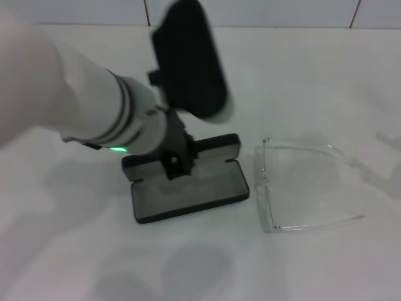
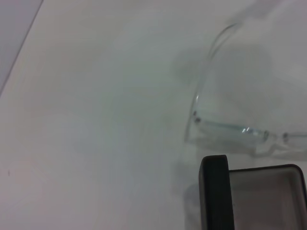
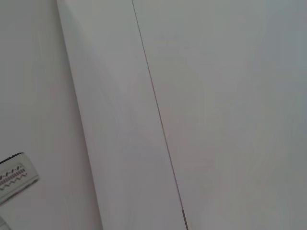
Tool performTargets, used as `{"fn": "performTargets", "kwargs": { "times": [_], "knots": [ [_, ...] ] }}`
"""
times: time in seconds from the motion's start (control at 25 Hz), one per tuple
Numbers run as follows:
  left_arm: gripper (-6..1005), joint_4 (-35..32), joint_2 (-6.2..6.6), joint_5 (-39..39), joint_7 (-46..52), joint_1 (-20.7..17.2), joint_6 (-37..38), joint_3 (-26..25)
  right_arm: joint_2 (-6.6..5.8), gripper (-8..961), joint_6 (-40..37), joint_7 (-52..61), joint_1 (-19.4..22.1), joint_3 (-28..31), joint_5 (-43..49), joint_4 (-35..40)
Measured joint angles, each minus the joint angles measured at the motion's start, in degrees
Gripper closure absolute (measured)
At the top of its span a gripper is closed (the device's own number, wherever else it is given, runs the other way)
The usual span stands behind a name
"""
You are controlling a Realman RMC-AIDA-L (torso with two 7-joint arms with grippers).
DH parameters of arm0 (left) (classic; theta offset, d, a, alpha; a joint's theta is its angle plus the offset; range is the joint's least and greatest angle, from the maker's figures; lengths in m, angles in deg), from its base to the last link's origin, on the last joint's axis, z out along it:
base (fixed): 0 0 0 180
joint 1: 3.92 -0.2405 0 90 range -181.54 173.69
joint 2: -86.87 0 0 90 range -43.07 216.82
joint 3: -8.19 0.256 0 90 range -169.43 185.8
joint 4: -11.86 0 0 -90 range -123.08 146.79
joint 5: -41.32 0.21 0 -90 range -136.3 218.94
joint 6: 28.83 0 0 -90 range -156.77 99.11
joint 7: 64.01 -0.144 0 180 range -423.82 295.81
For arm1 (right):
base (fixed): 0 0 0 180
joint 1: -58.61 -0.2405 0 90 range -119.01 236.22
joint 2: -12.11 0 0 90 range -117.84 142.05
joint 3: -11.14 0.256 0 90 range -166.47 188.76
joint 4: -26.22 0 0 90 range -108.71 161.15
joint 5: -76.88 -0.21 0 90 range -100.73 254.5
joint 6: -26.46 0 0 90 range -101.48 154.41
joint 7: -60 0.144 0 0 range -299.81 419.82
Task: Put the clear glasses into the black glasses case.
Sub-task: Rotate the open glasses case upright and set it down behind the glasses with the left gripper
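The clear glasses (image 1: 301,188) lie on the white table (image 1: 326,75), just beside the black glasses case (image 1: 188,191), with both thin arms unfolded. The case lies open, its grey lining facing up. No writing on it can be read. The left gripper (image 1: 177,164) is right over the case, at its back edge. I cannot tell how its fingers stand. The right gripper is out of sight.

1. We've got soft, even light overhead, washing the white counter (image 1: 326,81) bright.
2. The left arm (image 1: 94,106) up close is badly blurred.
3. Faint grey shadows pool beside the black glasses case (image 1: 188,188).
4. The clear glasses (image 1: 301,188) barely register against the white.
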Motion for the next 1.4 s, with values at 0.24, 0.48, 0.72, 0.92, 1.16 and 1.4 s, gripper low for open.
{"fn": "performTargets", "kwargs": {
  "times": [0.24, 0.48, 0.72, 0.92, 1.16, 1.4],
  "knots": [
    [806, 0.43, -0.1, 1.93, -0.32, 1.56, -3.86, 6.65, -0.12, 95, 0.0, -1.01, 0.14, 0.03, 0.1, -1.07],
    [805, 2.61, -0.31, 1.59, -0.4, 4.0, -7.15, 10.12, -0.24, 96, 0.13, -1.55, 0.43, 0.03, 0.13, -1.54],
    [804, 5.83, -0.51, 1.51, 0.1, 6.09, -11.72, 12.77, -0.31, 96, 0.16, -1.76, 0.74, 0.02, 0.13, -2.11],
    [804, 6.86, -0.63, 1.42, 0.29, 6.47, -14.41, 13.1, -0.4, 96, 0.16, -2.08, 1.31, 0.03, 0.11, -2.52],
    [803, 7.36, -0.64, 1.41, 0.32, 6.53, -16.75, 14.35, -0.38, 95, 0.16, -2.19, 1.9, 0.02, -0.28, -2.62],
    [727, 8.2, -0.56, 0.28, 0.34, 6.64, -17.01, 14.17, -0.32, 95, 0.46, -2.34, 1.61, 0.02, -0.04, -3.35]
  ]
}}
